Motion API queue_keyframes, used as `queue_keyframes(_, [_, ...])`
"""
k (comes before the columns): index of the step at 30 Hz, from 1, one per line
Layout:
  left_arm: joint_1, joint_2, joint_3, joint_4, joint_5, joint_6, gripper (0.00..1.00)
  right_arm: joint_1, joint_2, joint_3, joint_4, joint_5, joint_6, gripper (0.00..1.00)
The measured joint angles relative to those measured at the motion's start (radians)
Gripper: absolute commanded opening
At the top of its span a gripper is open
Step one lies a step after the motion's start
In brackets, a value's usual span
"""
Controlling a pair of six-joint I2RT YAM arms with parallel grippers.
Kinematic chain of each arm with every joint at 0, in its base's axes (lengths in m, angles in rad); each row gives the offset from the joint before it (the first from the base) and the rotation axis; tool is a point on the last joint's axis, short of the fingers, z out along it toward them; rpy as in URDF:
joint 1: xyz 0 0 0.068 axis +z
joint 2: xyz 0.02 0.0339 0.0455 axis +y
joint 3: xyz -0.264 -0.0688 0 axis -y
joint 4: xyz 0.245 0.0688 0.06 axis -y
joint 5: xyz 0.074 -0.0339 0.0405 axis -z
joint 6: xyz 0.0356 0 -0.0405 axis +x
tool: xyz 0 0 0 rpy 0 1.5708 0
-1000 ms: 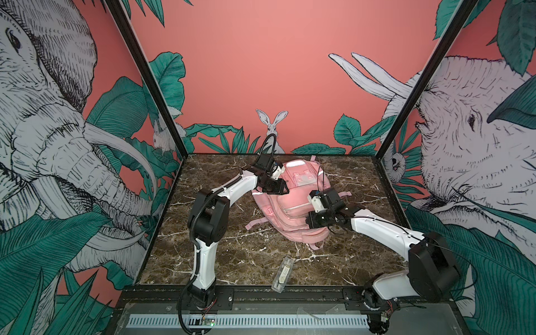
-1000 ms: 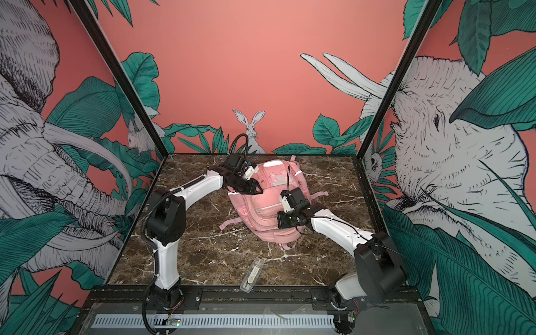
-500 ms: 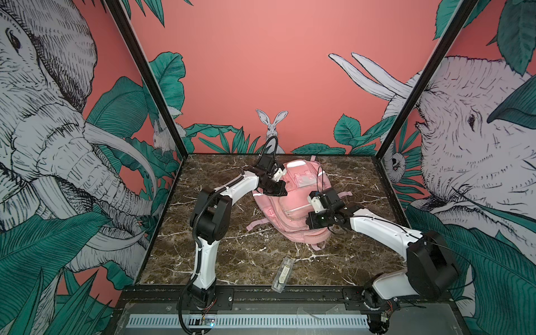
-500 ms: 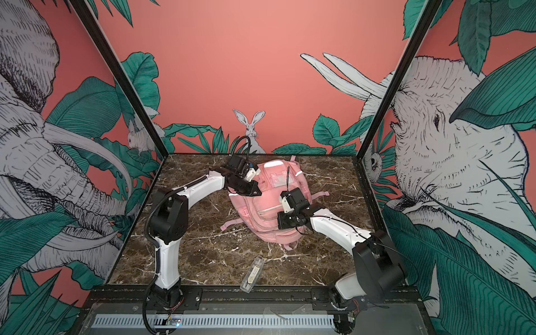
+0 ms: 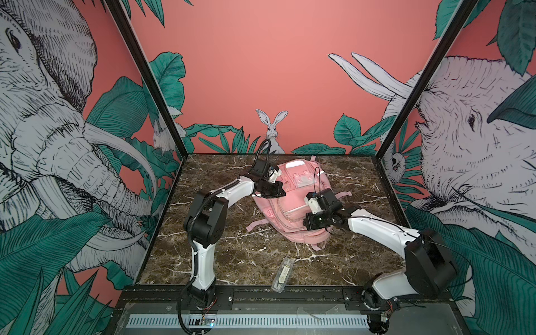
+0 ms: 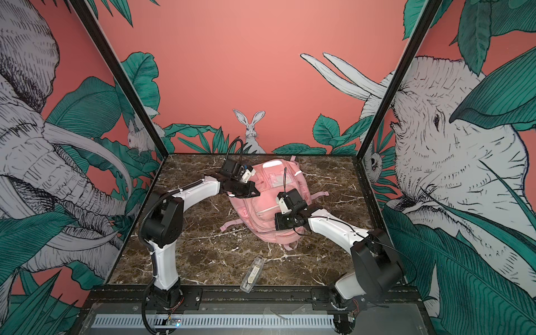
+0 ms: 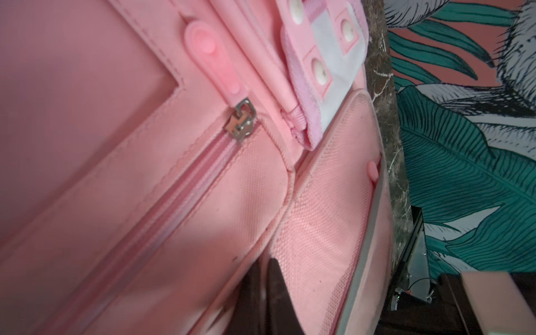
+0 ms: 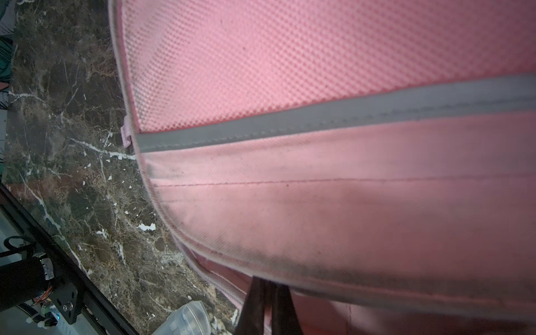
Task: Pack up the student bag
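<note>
Now the left gripper [image 5: 280, 190] is clenched, where a second ago its jaws stood apart. It sits at the upper left edge of the student bag [image 5: 290, 208], just below the centre of the frame in both top views. The left wrist camera shows its dark fingers [image 7: 275, 293] pressed together, tips buried at the seam where a front pocket meets the side panel; whether cloth is pinched between them I cannot tell. Close by, a closed zip ends at a metal slider [image 7: 240, 124] with a pink pull tab [image 7: 211, 55]. The right gripper [image 5: 307, 224] is clenched as before at the bag's lower right, its fingers [image 8: 278, 304] tucked under the piped edge near a grey reflective strip [image 8: 319, 121]; a hold there looks likely but is not plain. The bag lies front up in the middle of the marble table [image 5: 232, 246], unmoved. A clear plastic case [image 5: 283, 274] lies well apart at lower centre, not yet packed. I judge that the fresh clench gives both arms purchase to open the bag, so packing has hardly begun
</note>
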Motion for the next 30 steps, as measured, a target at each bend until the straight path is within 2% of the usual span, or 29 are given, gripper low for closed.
queue_keyframes(7, [0.024, -0.093, -0.145, 0.102, -0.047, -0.135, 0.00, 0.080, 0.064, 0.030, 0.044, -0.001, 0.024, 0.00])
queue_keyframes(13, [0.025, -0.128, -0.207, 0.179, -0.080, -0.220, 0.00, 0.134, 0.113, 0.092, 0.051, 0.007, 0.040, 0.00])
queue_keyframes(30, [0.028, -0.166, -0.276, 0.258, -0.130, -0.329, 0.00, 0.215, 0.262, 0.222, 0.052, 0.029, 0.090, 0.00])
